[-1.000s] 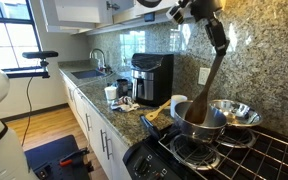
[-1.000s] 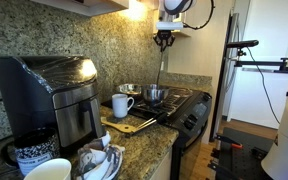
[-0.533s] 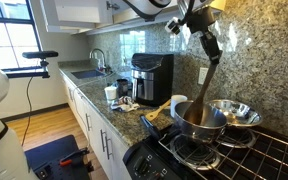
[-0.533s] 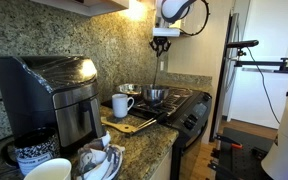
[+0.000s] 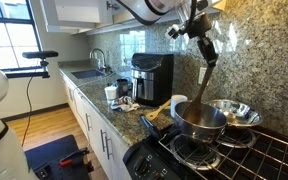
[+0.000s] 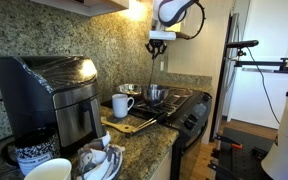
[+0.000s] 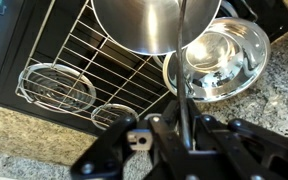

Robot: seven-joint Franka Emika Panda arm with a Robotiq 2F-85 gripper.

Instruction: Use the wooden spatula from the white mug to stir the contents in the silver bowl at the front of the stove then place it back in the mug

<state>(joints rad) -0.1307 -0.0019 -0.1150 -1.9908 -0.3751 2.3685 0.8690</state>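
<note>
My gripper [image 5: 205, 47] hangs high over the stove [image 5: 234, 152], shut on the top of the wooden spatula [image 5: 201, 85]. The spatula slants down, and its blade end is inside the silver bowl [image 5: 200, 121] on the front burner. In the other exterior view the gripper [image 6: 156, 44] holds the spatula [image 6: 154, 72] above the same bowl [image 6: 154, 96]. The white mug [image 5: 178, 104] [image 6: 121, 105] stands on the counter just beside the stove. In the wrist view the thin spatula handle [image 7: 182, 60] runs up from between my fingers [image 7: 185, 128] past the silver bowl [image 7: 149, 25].
A shinier, flared steel bowl [image 5: 236, 110] [image 7: 222, 55] sits behind the silver bowl. Another wooden spatula [image 6: 129, 124] with a pair of tongs lies by the mug. A black air fryer [image 5: 150, 77] [image 6: 59, 100], a small cup [image 5: 111, 93] and a sink [image 5: 88, 72] are along the counter. Granite backsplash rises close behind.
The gripper has swung sideways toward the mug side and slightly lower, bringing the spatula slightly more upright while its blade stays in the bowl. The grip is unchanged.
</note>
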